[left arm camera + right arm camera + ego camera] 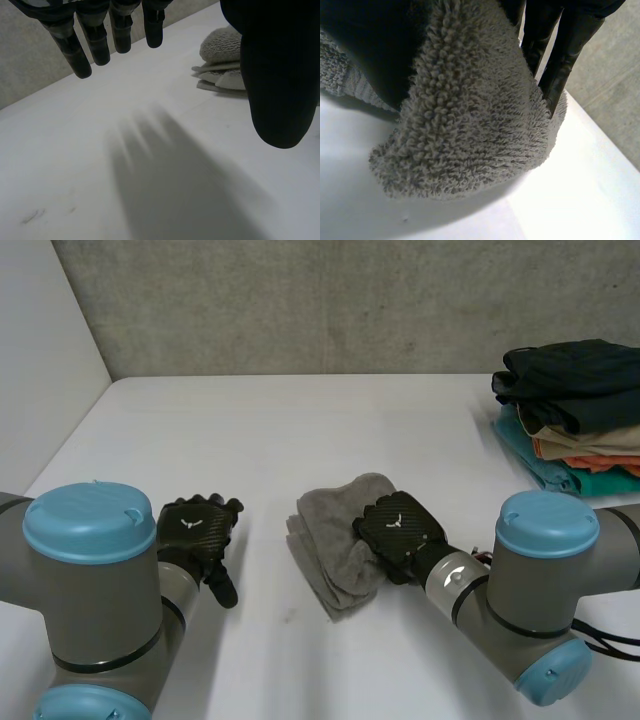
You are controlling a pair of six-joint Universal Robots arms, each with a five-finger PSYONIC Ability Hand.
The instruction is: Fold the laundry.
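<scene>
A folded grey towel [335,540] lies in the middle of the white table [300,430]. My right hand [400,530] sits on the towel's right edge. In the right wrist view a fold of the towel [470,125] is pinched between the thumb and the fingers [565,45]. My left hand [195,530] hovers over bare table well to the left of the towel, fingers straight and apart from the thumb, holding nothing. In the left wrist view the hand [82,60] hangs above the table, and the towel [222,65] lies beyond the thumb.
A stack of folded clothes [575,415] in black, tan, orange and teal stands at the table's far right. A grey wall runs behind the table.
</scene>
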